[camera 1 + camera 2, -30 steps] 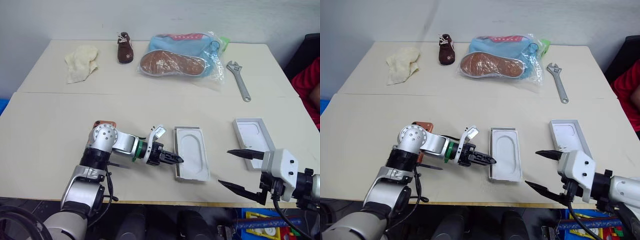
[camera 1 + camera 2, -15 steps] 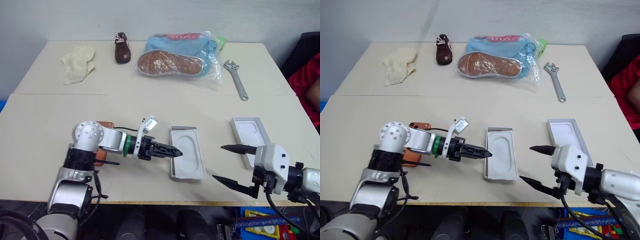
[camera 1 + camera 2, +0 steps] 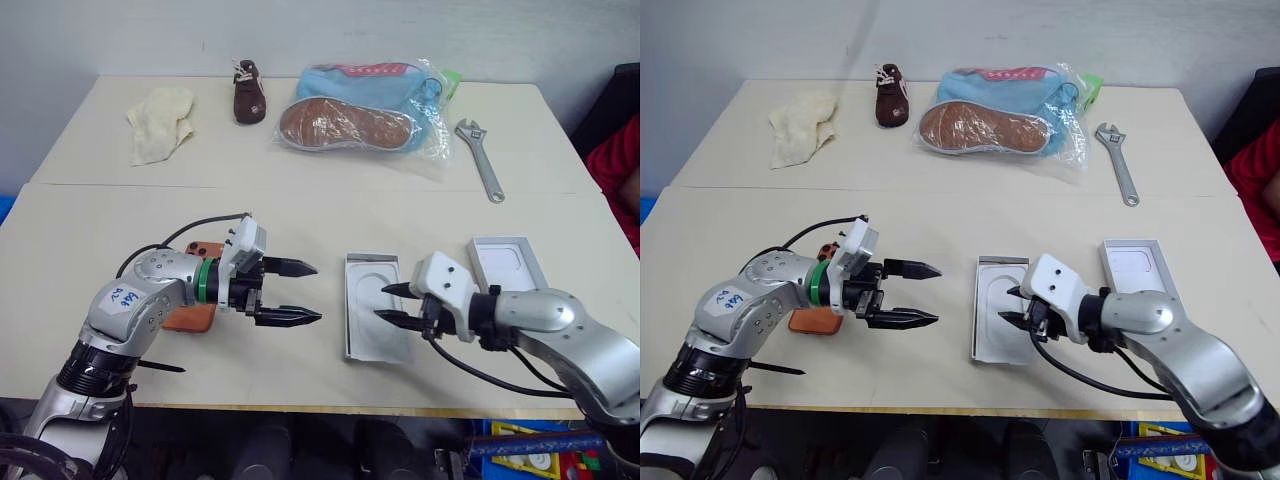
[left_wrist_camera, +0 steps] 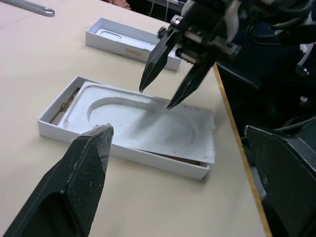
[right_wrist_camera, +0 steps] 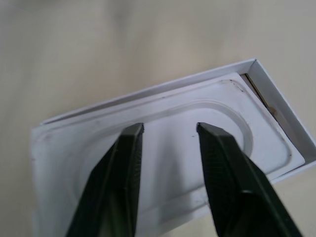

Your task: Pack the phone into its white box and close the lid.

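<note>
Compared with a second before, the left gripper [image 3: 292, 292] had pulled back from the near left corner of the white box [image 3: 352, 345] toward the left and rolled over, its two black fingers now spread wide, one above the other, holding nothing. The right gripper [image 3: 388, 304] had swung in from the near right edge of the tabletop [image 3: 90, 260] to hang over the box; its pointed fingers had narrowed from a wide spread to a small gap, with nothing between them and their tips just above the white moulded insert [image 5: 197, 148]. That insert, a thin matte sheet with an oval recess and a raised rim, lay inside the box slightly askew, so that a strip of grey-brown floor showed along one short end. The box itself was shallow, thin-walled card and stood near the front edge of the tabletop at its middle. The lid [image 3: 508, 265], a white tray with a faint phone outline, lay open side up just right of the box, apart from it. The phone [image 3: 190, 315], flat and copper-orange with rounded corners, lay toward the near left part of the tabletop, partly hidden behind the left arm. Along the far edge lay a crumpled cream cloth [image 3: 160, 121], a small brown shoe [image 3: 247, 92], a blue slipper in a clear plastic bag [image 3: 360, 108] and a steel adjustable wrench [image 3: 480, 157].
</note>
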You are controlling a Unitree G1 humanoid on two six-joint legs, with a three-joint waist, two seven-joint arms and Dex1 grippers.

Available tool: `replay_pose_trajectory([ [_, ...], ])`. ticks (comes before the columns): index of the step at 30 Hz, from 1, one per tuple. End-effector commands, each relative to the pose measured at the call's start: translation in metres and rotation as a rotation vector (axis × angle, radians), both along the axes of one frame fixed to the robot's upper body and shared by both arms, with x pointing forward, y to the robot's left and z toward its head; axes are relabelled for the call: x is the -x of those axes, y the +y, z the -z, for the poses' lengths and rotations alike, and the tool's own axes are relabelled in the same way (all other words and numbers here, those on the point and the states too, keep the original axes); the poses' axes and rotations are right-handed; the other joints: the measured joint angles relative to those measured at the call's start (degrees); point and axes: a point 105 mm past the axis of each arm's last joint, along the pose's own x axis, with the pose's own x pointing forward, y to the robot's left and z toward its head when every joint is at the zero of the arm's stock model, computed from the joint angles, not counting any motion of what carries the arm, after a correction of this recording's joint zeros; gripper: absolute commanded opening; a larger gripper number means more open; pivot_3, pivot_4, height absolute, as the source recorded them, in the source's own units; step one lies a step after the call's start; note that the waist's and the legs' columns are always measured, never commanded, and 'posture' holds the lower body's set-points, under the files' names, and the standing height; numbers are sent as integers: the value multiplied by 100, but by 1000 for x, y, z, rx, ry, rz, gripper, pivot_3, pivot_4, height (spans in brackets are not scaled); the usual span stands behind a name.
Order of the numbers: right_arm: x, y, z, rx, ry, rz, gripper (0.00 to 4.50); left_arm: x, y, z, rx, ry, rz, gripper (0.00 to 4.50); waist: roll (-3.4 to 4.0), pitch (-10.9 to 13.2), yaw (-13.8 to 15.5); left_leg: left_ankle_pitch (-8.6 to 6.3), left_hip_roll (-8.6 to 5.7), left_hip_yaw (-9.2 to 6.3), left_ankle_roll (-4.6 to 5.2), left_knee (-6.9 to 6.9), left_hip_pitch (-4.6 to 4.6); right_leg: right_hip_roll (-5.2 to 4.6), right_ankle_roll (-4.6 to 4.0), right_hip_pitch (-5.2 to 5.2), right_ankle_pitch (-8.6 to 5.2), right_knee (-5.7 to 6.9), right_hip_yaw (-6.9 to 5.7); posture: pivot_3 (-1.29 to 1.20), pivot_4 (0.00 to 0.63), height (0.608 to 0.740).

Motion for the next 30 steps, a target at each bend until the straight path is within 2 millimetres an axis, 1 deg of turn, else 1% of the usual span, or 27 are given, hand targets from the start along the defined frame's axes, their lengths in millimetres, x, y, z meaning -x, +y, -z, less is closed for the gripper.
replay_pose_trajectory([
  [1,-12,4,6,60,-59,-6,247,2,4,-6,-11,-111,24,4500,0,0,-8,1,1,0,-1,0,0,2,0,-1,0,3,-1,0,150,740],
  [2,-20,5,8,81,-83,5,57,1,5,-5,-11,-122,15,4500,0,0,-7,2,1,1,-3,0,-3,4,0,-6,0,7,-2,0,150,740],
  [7,-41,10,10,99,-121,33,57,0,5,-2,-21,-117,2,4500,0,0,-27,11,0,15,1,6,-2,8,1,-20,0,41,-9,0,150,740],
  [12,-61,18,1,63,-184,56,57,0,5,2,-35,-114,-8,4500,-1,0,-77,19,0,29,-1,12,-2,12,1,-39,0,73,-15,0,150,740],
  [16,-71,16,-9,15,-217,92,57,-6,2,-2,-7,-87,-35,4500,0,0,-122,24,0,30,-3,14,-5,13,1,-50,0,92,-14,0,150,740],
  [20,-72,13,-7,4,-208,113,57,-7,0,-2,-8,-86,-34,4500,0,0,-126,26,0,30,-4,17,-5,16,1,-52,0,98,-13,0,150,740],
  [23,-56,19,-17,-85,-181,59,57,-6,-1,0,-13,-82,-28,4500,0,0,-132,27,1,31,-5,16,-4,16,1,-52,0,99,-12,0,150,740],
  [25,-39,16,-21,-97,-162,6,57,-4,-1,2,-20,-79,-19,4500,0,0,-127,27,1,31,-6,15,-5,15,1,-54,0,100,-11,0,150,740],
  [27,-23,10,-18,-74,-131,-34,57,-2,-1,3,-28,-78,-7,4500,0,0,-122,27,1,31,-5,15,-7,14,1,-54,0,100,-11,0,150,740],
  [30,6,-1,-5,-6,-61,-98,57,4,-1,6,-46,-85,24,4500,-1,0,-112,24,0,31,0,17,-6,12,1,-48,0,94,-10,0,150,740],
])
